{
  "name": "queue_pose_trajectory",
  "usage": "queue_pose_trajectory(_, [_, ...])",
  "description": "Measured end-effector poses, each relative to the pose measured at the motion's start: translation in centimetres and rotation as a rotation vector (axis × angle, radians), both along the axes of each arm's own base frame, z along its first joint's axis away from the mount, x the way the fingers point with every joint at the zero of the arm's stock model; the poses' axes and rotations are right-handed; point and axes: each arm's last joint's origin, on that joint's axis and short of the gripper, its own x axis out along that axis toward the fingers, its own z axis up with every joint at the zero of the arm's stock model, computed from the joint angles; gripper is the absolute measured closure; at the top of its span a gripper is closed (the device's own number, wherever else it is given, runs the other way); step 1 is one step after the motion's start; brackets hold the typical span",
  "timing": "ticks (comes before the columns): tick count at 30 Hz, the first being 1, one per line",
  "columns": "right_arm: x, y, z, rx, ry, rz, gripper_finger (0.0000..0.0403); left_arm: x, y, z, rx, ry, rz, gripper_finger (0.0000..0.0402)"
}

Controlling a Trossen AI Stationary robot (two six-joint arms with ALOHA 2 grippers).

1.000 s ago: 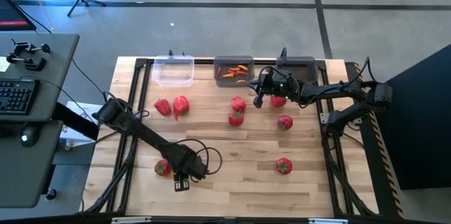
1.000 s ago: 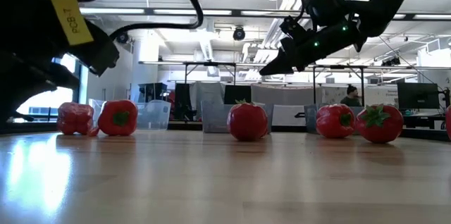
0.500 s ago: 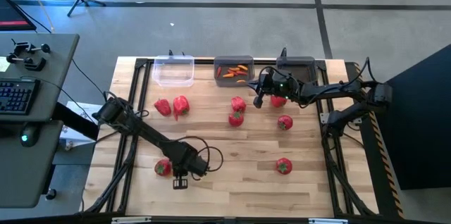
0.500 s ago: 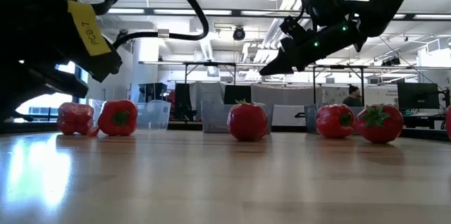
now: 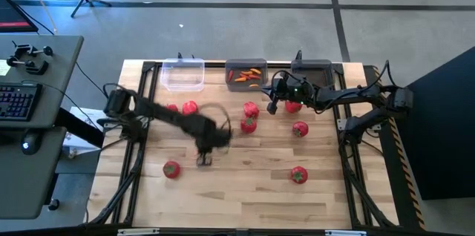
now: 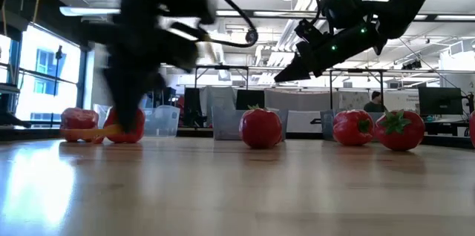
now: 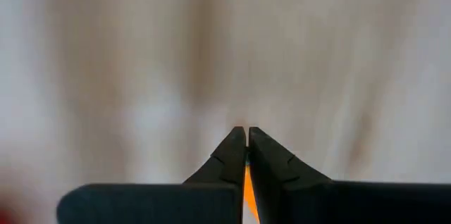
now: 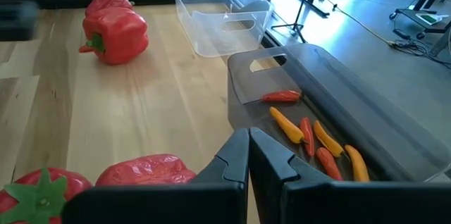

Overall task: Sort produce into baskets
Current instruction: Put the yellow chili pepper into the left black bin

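Two grippers, one load, reading left to right. Far left at the back stands the clear basket [image 5: 182,75], nothing in it that I can see. A tomato [image 5: 171,169] sits toward the front left, and two red peppers [image 5: 190,107] lie just in front of the clear basket, partly behind my left arm.

My left gripper [image 5: 204,159] is over the middle of the table [image 5: 245,199], fingers pressed together on a thin orange piece [image 7: 248,182]. Only a sliver of it shows between the pads, so I judge the hold narrow. It belongs with the other orange and red pieces in the middle dark basket [image 5: 246,75].

That is where trouble lies. Pinched this thinly, the piece could swivel or slide out on a quick swing and land on the wood, or in the wrong bin. A pepper [image 5: 251,109] and a tomato [image 5: 248,124] sit between me and that basket; a low pass could clip them, and the tomato would roll.

My right gripper [image 5: 272,107] hangs just in front of that basket, fingers together on nothing. It crowds the approach, so my arms could meet. Right of it, two more tomatoes [image 5: 299,128] sit apart from each other.
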Motion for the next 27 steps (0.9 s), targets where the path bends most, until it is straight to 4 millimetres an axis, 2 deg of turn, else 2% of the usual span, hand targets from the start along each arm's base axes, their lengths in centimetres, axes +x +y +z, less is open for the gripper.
queue_pose_trajectory(8, [-0.1, -0.1, -0.2, 0.018, 0.012, -0.05, 0.0403, 4.2, 11.1, 3.5, 0.207, -0.423, 0.147, 0.0401])
queue_pose_trajectory(12, [-0.2, -0.2, -0.2, 0.004, 0.017, -0.088, 0.0403, 4.6, 16.8, 5.2, 0.325, -0.629, 0.22, 0.0401])
queue_pose_trajectory(16, [-0.2, -0.3, -0.2, -0.007, 0.022, -0.111, 0.0403, 3.8, 21.3, 6.2, 0.436, -0.735, 0.251, 0.0401])
queue_pose_trajectory(21, [-0.3, -0.4, -0.2, -0.024, 0.027, -0.154, 0.0403, 2.5, 25.1, 6.1, 0.487, -0.787, 0.244, 0.0401])
queue_pose_trajectory(27, [-0.3, -0.4, -0.1, -0.011, 0.015, -0.186, 0.0403, 2.7, 27.1, 4.5, 0.506, -0.819, 0.19, 0.0401])
